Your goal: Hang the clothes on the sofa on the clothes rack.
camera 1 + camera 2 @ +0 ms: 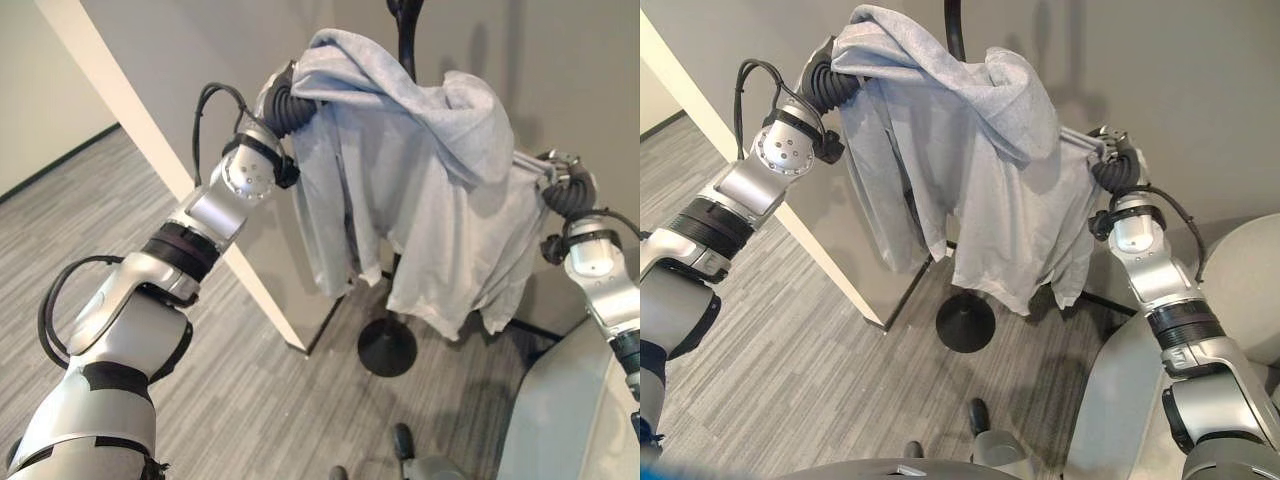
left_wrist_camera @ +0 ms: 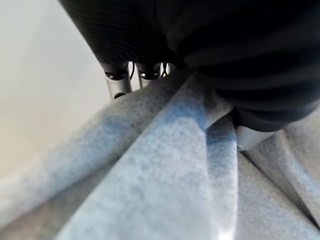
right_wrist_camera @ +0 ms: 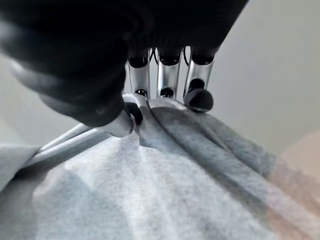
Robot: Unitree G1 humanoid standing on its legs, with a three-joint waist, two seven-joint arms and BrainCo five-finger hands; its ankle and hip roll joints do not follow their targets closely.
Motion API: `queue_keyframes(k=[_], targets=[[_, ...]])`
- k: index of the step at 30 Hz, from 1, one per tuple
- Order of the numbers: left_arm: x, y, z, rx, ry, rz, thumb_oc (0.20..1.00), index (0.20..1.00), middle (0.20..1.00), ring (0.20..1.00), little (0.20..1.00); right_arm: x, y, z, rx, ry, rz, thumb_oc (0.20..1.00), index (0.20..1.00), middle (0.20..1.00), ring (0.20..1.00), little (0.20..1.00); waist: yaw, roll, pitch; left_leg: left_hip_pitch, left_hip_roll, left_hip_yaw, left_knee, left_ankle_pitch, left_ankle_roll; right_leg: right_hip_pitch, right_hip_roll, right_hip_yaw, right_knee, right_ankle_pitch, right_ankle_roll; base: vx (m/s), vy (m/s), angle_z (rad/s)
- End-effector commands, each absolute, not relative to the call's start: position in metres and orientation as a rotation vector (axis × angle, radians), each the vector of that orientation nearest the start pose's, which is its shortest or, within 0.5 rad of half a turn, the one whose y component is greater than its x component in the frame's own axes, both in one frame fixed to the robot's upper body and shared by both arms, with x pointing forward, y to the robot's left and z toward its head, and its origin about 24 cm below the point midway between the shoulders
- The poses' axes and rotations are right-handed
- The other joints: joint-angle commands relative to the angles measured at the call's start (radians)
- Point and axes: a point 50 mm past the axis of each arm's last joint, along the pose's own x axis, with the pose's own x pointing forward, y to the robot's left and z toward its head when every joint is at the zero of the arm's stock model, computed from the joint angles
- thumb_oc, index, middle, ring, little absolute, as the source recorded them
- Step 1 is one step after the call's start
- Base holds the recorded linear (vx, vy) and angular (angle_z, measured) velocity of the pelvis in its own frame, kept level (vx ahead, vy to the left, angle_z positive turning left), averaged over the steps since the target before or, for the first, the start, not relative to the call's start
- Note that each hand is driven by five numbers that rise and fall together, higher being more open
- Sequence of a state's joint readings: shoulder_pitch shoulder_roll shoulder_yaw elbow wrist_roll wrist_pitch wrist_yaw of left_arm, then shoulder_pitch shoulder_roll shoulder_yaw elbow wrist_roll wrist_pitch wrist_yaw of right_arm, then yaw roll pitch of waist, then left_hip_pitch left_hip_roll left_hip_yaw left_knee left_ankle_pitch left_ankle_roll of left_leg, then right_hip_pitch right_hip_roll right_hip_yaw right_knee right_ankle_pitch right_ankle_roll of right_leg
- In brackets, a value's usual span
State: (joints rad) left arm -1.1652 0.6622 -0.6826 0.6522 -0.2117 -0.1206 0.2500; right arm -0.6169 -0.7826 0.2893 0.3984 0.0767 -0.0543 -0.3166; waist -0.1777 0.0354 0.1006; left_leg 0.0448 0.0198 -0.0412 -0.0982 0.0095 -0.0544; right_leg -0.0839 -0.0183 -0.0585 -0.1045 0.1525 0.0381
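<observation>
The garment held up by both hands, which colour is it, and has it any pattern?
The garment is plain light grey, without pattern; the right eye view shows it best.

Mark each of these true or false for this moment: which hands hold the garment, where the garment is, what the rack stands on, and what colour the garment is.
1. Both hands grip the grey garment. True: the left hand and the right hand each have fingers curled into its cloth.
2. The garment lies on the sofa. False: it is held up in the air, in front of the clothes rack.
3. The rack has a round black base on the carpet floor. True.
4. The garment is red. False: it is light grey.
</observation>
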Motion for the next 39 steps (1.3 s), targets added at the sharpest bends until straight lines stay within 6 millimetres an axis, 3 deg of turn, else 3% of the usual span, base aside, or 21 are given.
queue_keyframes(k=[1,3,8,14,17,24,33,39], targets=[[0.404,0.175,0.295,0.789,-0.531,0.104,0.2,0.2,0.2,0.2,0.2,0.361,-0.267,0.245,-0.695,-0.47,-0.377,0.2,0.2,0.2,0.2,0.2,0.041,-0.001,-0.014,0.021,0.06,0.032,0.011,-0.069,-0.045,0.049,-0.105,-0.014,0.017,-0.12,0.176,0.0,0.0,0.0],[0.405,0.176,0.298,0.793,-0.528,0.111,0.2,0.2,0.2,0.2,0.2,0.362,-0.268,0.256,-0.699,-0.491,-0.393,0.2,0.2,0.2,0.2,0.2,0.043,-0.002,-0.013,0.019,0.059,0.031,0.011,-0.068,-0.046,0.048,-0.105,-0.015,0.017,-0.12,0.177,0.0,0.0,0.0],[0.409,0.178,0.31,0.81,-0.509,0.14,0.2,0.2,0.2,0.2,0.2,0.366,-0.277,0.315,-0.717,-0.562,-0.491,0.2,0.2,0.2,0.2,0.2,0.057,-0.013,-0.023,0.015,0.06,0.028,0.011,-0.064,-0.051,0.049,-0.103,-0.02,0.017,-0.121,0.177,0.0,0.0,0.0],[0.412,0.177,0.312,0.786,-0.489,0.141,0.2,0.2,0.2,0.2,0.2,0.37,-0.284,0.341,-0.729,-0.535,-0.527,0.2,0.2,0.2,0.2,0.2,0.069,-0.025,-0.027,0.009,0.061,0.023,0.011,-0.059,-0.056,0.052,-0.1,-0.029,0.017,-0.121,0.177,0.01,-0.015,0.04],[0.414,0.178,0.307,0.788,-0.462,0.135,0.2,0.2,0.2,0.2,0.2,0.377,-0.284,0.343,-0.766,-0.473,-0.52,0.2,0.2,0.2,0.2,0.2,0.076,-0.031,-0.028,0.006,0.061,0.021,0.011,-0.056,-0.058,0.052,-0.099,-0.033,0.017,-0.12,0.175,0.0,-0.024,0.08],[0.419,0.172,0.297,0.801,-0.413,0.111,0.2,0.2,0.2,0.2,0.2,0.392,-0.276,0.332,-0.872,-0.343,-0.472,0.2,0.2,0.2,0.2,0.2,0.086,-0.043,-0.023,-0.012,0.059,0.013,0.011,-0.045,-0.061,0.041,-0.097,-0.039,0.017,-0.115,0.174,-0.01,-0.01,0.05],[0.42,0.167,0.298,0.819,-0.42,0.103,0.2,0.2,0.2,0.2,0.2,0.404,-0.265,0.295,-0.974,-0.228,-0.398,0.2,0.2,0.2,0.2,0.2,0.091,-0.04,-0.006,-0.031,0.052,0.008,0.011,-0.035,-0.056,0.025,-0.1,-0.041,0.017,-0.108,0.173,0.0,0.0,0.01],[0.418,0.155,0.291,0.803,-0.451,0.074,0.2,0.2,0.2,0.2,0.2,0.41,-0.244,0.234,-1.006,-0.153,-0.266,0.2,0.2,0.2,0.2,0.2,0.085,-0.028,0.003,-0.024,0.047,0.01,0.011,-0.038,-0.047,0.027,-0.101,-0.034,0.02,-0.112,0.17,0.0,0.0,0.0]])
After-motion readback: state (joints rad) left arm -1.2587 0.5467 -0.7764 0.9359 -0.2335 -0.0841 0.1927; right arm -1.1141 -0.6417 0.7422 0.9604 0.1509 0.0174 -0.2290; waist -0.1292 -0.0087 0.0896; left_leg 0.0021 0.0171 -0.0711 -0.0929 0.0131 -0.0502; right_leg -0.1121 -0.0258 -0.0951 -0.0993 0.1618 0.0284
